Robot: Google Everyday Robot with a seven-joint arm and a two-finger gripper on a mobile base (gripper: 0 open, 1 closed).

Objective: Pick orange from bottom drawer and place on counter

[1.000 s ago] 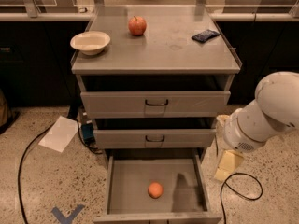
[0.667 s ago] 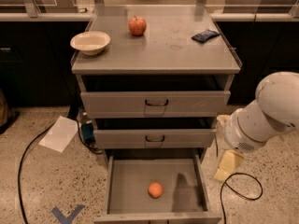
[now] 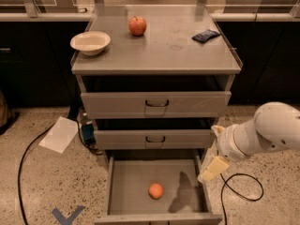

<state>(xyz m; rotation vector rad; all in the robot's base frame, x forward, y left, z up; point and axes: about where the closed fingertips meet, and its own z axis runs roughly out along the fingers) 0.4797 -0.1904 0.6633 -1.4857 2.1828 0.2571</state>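
The orange (image 3: 155,191) lies on the flat grey floor of the open bottom drawer (image 3: 126,182), near its front middle. My gripper (image 3: 213,168) hangs at the end of the white arm (image 3: 262,132), just over the drawer's right wall, to the right of the orange and above it, not touching it. The counter (image 3: 164,50) is the grey cabinet top above the two shut upper drawers.
On the counter stand a white bowl (image 3: 90,42) at the left, a red apple (image 3: 137,26) at the back and a dark packet (image 3: 206,35) at the right. A paper sheet (image 3: 59,134), cables (image 3: 28,149) and blue floor tape (image 3: 67,216) lie on the floor.
The arm and gripper have shifted slightly down and to the left, closer to the drawer's right wall. The orange has not moved.
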